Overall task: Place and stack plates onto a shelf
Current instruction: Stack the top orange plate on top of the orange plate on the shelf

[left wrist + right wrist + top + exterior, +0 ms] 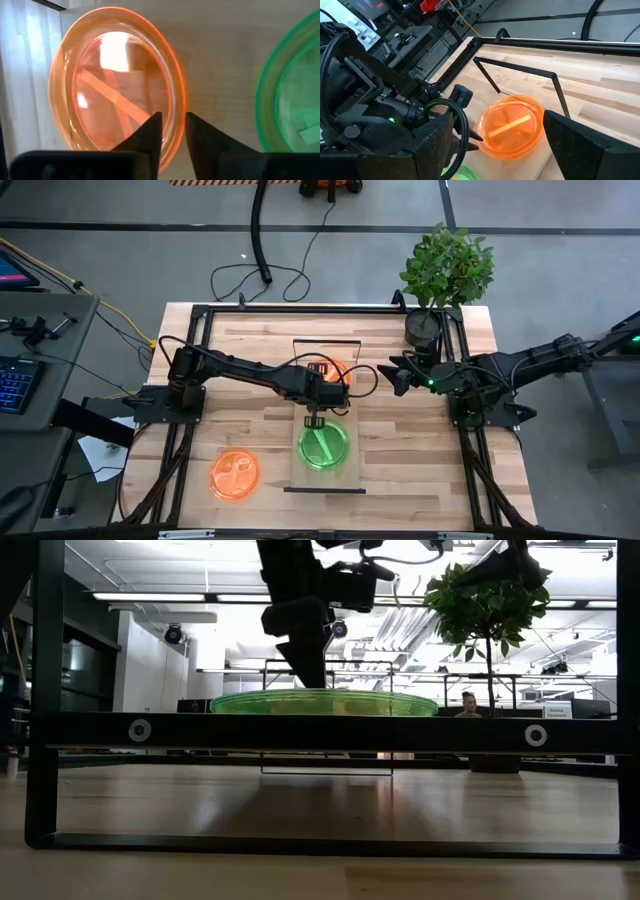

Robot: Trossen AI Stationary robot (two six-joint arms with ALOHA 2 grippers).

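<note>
Shelf point(300, 395) lies in the middle of the table point(240, 325), its black frame bars at the far and near ends. On it sit two plates — an orange plate point(335, 370) toward the far end and a green plate point(323, 445) toward the near end, close to each other but apart. A second orange plate point(234, 475) rests on the bare tabletop, beside the shelf's near end on the left arm's side. The left gripper point(172, 132) hangs over the shelf with its narrowly parted fingers point(150, 135) at the near rim of the far orange plate point(117, 87), not pinching it. The right gripper point(398, 373) waits near the potted plant point(445, 270), its fingers point(580, 145) spread wide.
</note>
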